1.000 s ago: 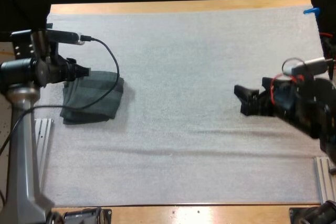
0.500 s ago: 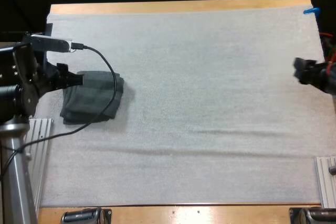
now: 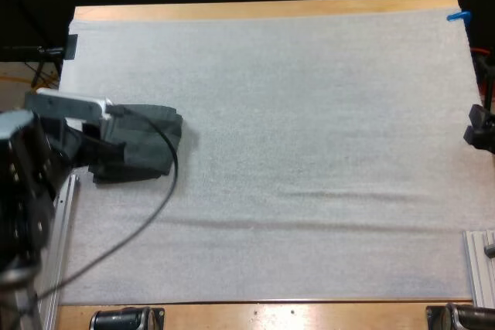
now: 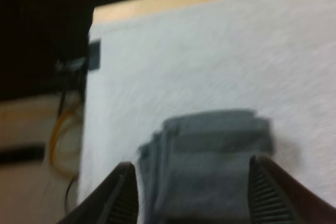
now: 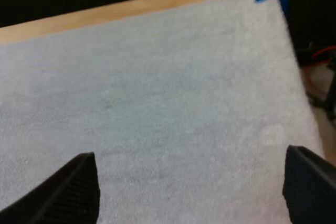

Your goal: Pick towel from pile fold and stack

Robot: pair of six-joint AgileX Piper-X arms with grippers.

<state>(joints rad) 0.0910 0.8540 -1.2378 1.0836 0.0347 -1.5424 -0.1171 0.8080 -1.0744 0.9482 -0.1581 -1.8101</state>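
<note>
1 folded towel stack (image 3: 147,138) lies at the left edge of the mat (image 3: 309,113). I judge folding and stacking done, with nothing left to pick. The left gripper (image 4: 193,187) hangs high over the stack's left side, fingers spread wide, holding nothing. The right gripper (image 5: 194,187) gapes empty over bare mat at the right edge, and the middle is open room.

The left arm sits high at the left side, its left gripper (image 4: 195,199) pointing forward with fingers spread wide and empty, while the right gripper (image 5: 194,195) sits at the right edge, fingers wide apart, empty.
</note>
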